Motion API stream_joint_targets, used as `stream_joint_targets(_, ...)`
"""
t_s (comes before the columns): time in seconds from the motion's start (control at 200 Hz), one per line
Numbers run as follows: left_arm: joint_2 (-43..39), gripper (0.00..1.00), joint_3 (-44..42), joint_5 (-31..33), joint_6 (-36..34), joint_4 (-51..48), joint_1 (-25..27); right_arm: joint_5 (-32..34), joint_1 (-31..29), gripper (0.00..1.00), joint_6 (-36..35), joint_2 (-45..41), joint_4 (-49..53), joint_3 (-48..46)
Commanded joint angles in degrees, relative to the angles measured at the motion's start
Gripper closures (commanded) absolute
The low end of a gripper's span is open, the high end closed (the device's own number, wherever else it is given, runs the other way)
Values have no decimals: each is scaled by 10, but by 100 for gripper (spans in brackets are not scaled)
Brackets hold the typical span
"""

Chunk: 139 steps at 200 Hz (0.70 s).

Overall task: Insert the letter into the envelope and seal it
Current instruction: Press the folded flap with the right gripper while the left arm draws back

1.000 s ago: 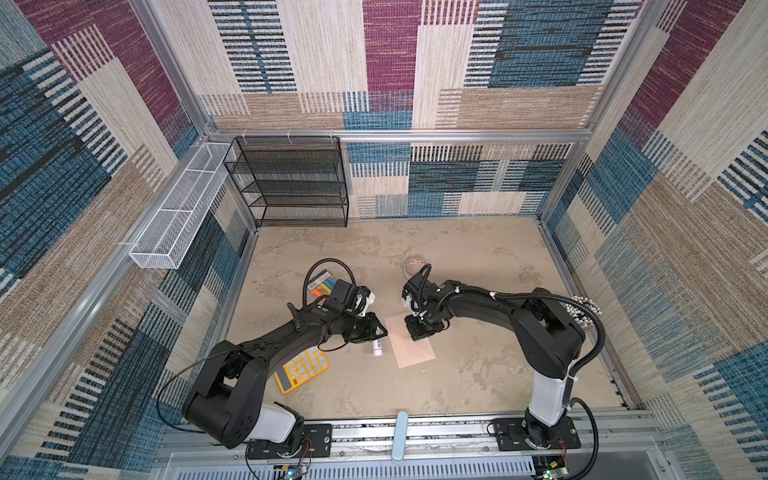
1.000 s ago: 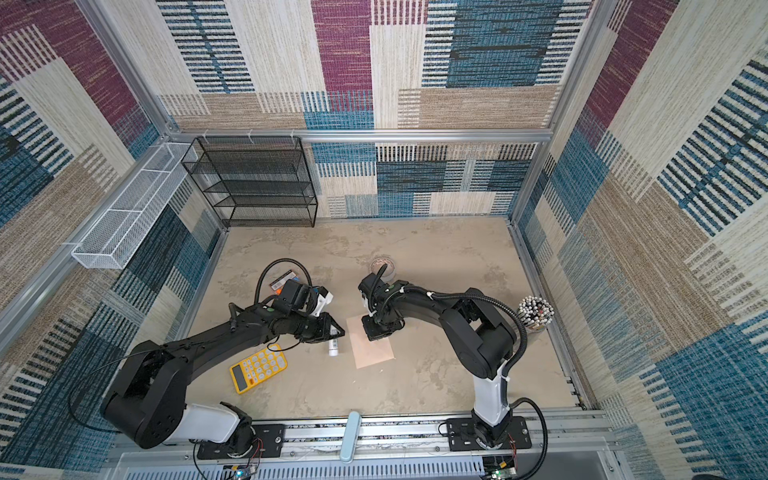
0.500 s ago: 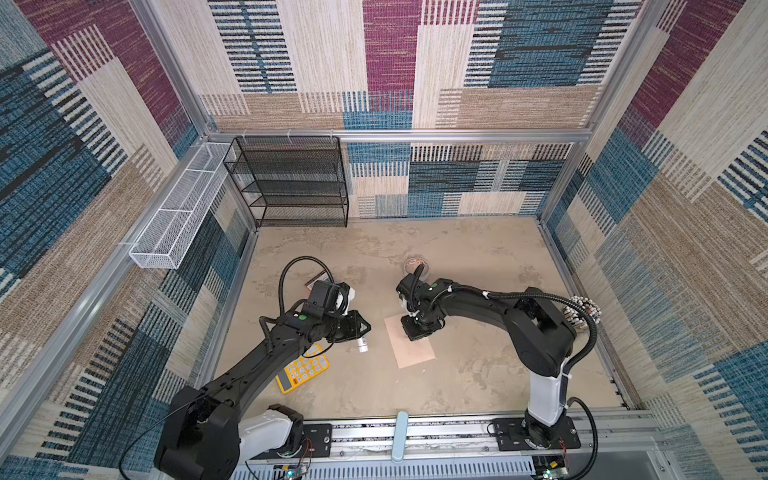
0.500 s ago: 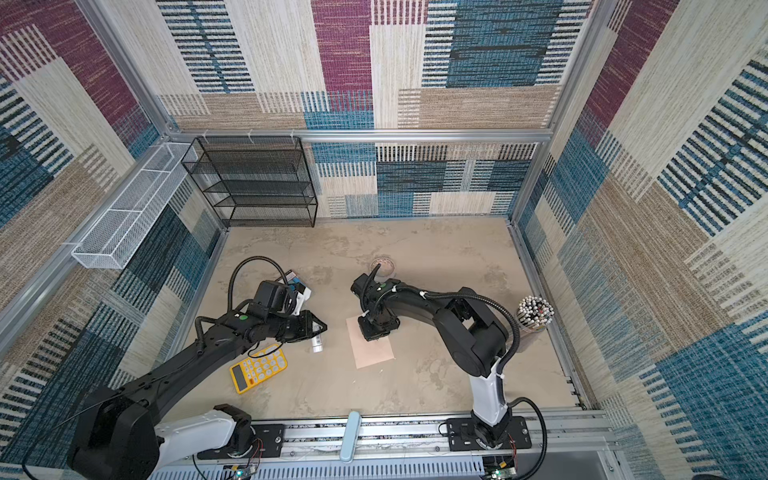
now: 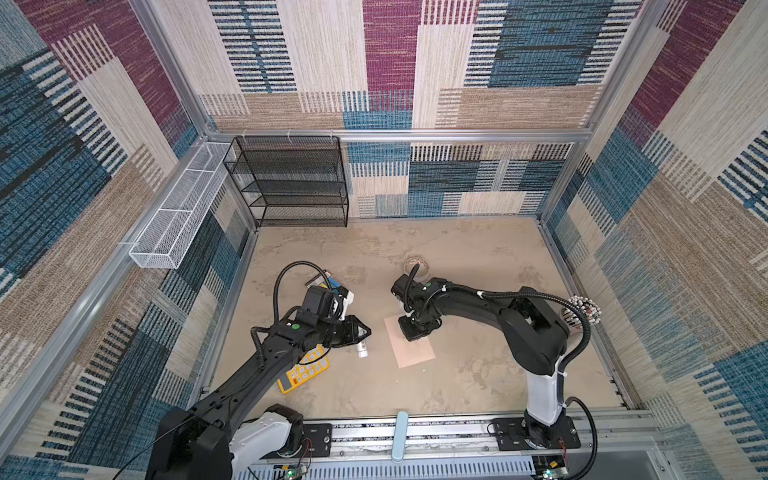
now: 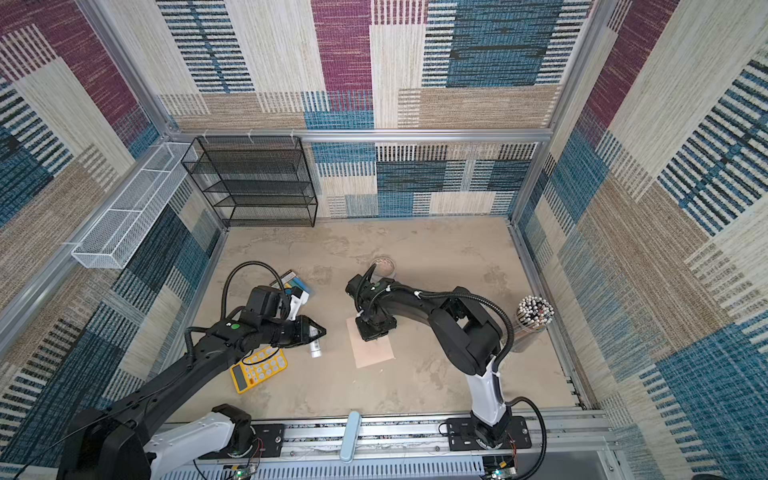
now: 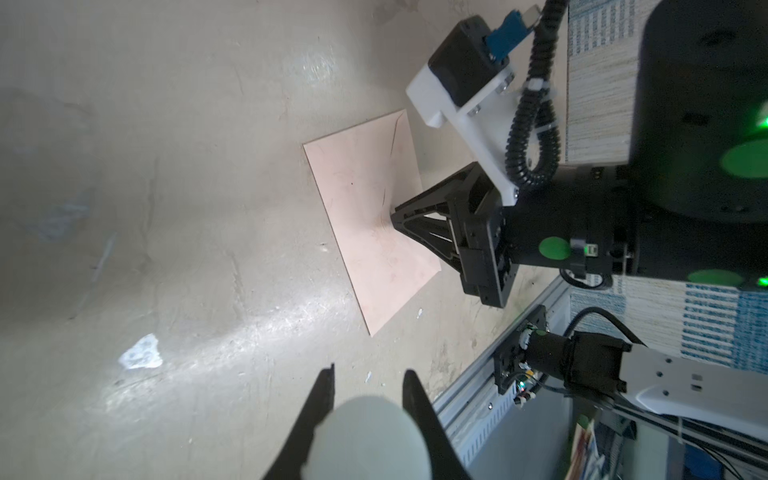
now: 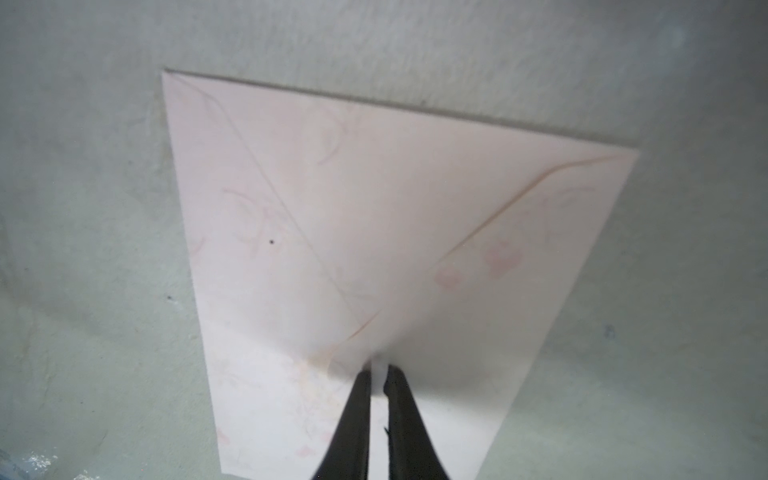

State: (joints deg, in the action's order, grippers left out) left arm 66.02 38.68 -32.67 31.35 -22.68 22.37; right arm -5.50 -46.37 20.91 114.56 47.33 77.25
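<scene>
On the left, our left gripper is clamped around a white tube, which sticks out past the fingers well above the table, near a yellow calculator. To its right and clear of it, the envelope lies flat on the table with its flap folded down. Our right gripper points down onto the envelope's far end, fingertips touching the paper at the flap's point. Its jaws are almost together with a thin slit between, and we see nothing pinched there.
</scene>
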Motion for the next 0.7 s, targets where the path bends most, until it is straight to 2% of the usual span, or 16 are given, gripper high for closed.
stream_joint_targets(0.0, 38, 100, -3, -84, 5, 35, 2, -37, -9, 86, 9, 41, -34, -14)
stream_joint_targets(0.691, 83, 100, -11, -81, 20, 57, 9, -51, -15, 82, 10, 59, -32, 1)
